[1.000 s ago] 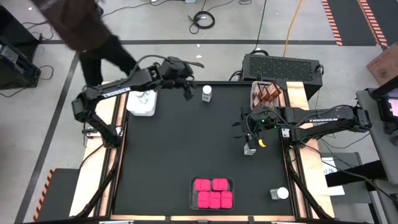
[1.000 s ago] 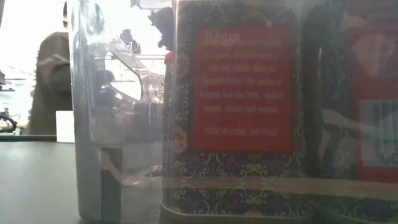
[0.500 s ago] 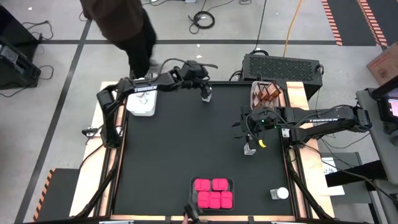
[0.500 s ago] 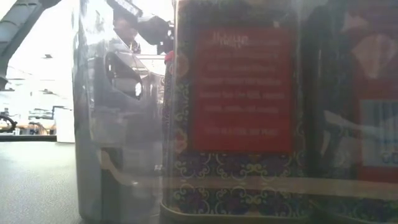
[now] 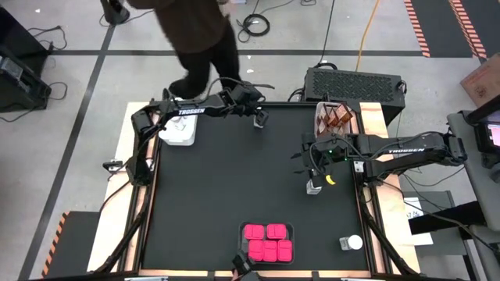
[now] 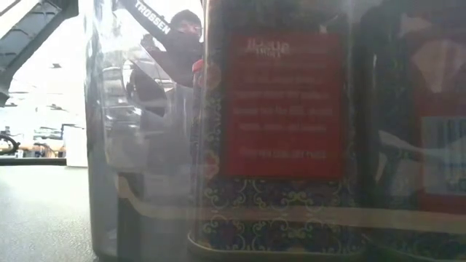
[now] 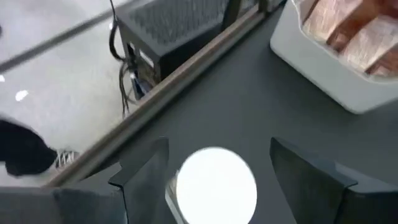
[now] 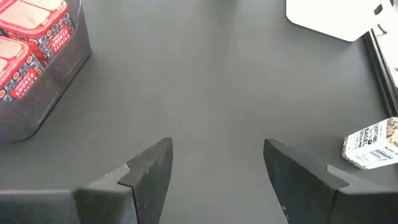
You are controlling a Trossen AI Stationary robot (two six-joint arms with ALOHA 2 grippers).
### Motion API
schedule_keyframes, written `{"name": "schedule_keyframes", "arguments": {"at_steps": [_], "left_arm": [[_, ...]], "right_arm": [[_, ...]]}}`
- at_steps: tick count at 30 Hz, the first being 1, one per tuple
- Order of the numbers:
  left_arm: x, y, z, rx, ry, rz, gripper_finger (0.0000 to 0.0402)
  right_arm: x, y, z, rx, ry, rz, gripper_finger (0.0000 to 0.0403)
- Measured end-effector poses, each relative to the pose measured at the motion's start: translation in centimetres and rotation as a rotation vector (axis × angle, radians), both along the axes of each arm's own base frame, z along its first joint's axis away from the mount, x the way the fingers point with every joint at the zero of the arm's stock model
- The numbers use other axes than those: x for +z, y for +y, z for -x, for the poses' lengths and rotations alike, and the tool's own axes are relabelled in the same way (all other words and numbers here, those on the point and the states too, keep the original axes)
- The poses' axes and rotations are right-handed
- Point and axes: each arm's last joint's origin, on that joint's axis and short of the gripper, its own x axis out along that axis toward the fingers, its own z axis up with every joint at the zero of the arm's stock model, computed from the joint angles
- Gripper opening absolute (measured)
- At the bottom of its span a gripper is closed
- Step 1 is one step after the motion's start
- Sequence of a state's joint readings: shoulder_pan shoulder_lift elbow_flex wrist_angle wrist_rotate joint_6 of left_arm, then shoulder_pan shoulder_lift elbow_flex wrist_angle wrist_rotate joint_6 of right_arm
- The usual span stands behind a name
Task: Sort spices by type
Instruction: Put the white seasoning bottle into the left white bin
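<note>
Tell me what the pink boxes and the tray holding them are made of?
The pink boxes look like painted metal tins: printed patterned sides and slightly glossy lids with raised rims, though coated card is possible. Their tray looks like clear, shiny plastic, since the tins' patterned sides show through its wall and its edges catch light.

Robotics lab or workshop: concrete floor [image 5: 62, 117] with striped hazard tape [image 5: 418, 27] at 1 o'clock, loose cables [image 5: 254, 23] at 12, equipment case [image 5: 355, 82], person [image 5: 183, 31] passing.
</note>
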State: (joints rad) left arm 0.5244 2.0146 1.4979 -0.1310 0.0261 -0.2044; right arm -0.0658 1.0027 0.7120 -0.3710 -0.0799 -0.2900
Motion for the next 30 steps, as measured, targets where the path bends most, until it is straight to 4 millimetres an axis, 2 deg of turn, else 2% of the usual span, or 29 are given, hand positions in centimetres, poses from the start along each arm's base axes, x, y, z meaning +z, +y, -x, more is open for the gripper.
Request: {"name": "schedule_keyframes", "arguments": {"at_steps": [10, 24, 30], "left_arm": [[-0.2, -0.1, 0.1, 0.016, 0.028, -0.001, 0.0283], [-2.4, -0.5, -0.3, 0.021, 0.137, -0.001, 0.0283], [-2.8, -0.5, -0.4, 0.022, 0.138, -0.007, 0.0283]], "right_arm": [[-0.1, 0.0, 0.0, -0.010, 0.009, -0.014, 0.0247], [-0.1, 0.0, 0.0, -0.016, 0.009, -0.024, 0.0247], [-0.1, 0.0, 0.0, -0.023, 0.009, -0.033, 0.0247]]}}
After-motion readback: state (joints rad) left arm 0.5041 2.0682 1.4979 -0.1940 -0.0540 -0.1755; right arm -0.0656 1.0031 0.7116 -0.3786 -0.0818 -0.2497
